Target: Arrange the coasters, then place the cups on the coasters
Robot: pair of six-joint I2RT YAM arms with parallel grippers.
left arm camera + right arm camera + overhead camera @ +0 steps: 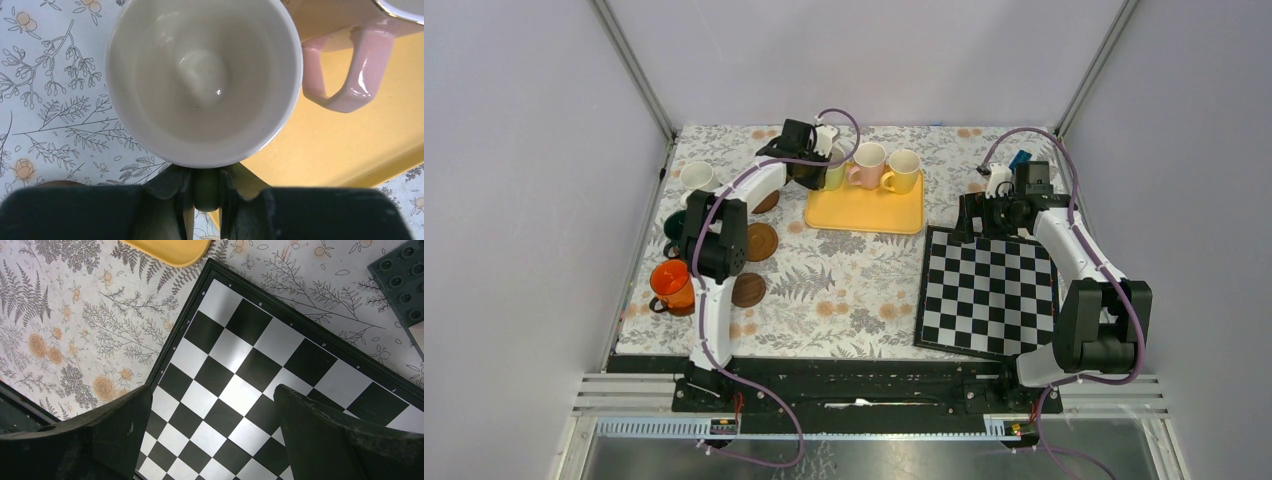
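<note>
Left claw (206,186): narrow, pinched on the handle of the light green cup (200,80); a green strip shows between the two pads at bottom centre of the left wrist view.
Why the handle: judged the easiest part to pinch; the cup wall looks too wide and smooth for a firm hold.
Cup attitude: upright, mouth facing the wrist camera, handle pointing at the claw.
Cup position: at the upper left corner of the yellow tray (325,145), partly over the patterned counter (55,110). Cannot tell whether it is lifted or resting.
Cup appearance: glossy white inside, empty, round rim unchipped; green shows on the handle and outer wall.
Neighbour: pink cup (345,65) on the tray, its handle just beside the held cup's rim, so a tilt could knock it.
Further along the tray: yellow cup (902,172), at the right of the pink one.
Coasters: two bare dark discs (762,241) and (748,290) left of centre in the top view; a third (769,201) half hidden by the left arm.
Other cups: white cup (696,177), dark green cup (673,224) and orange cup (672,284) down the left edge; whether coasters lie under them I cannot tell.
Right claw (212,430): wide, holding nothing, above the chequered board (240,355), well apart from the cups; judged parked clear.
Stage: judged cup placement, light green cup in hand.
</note>
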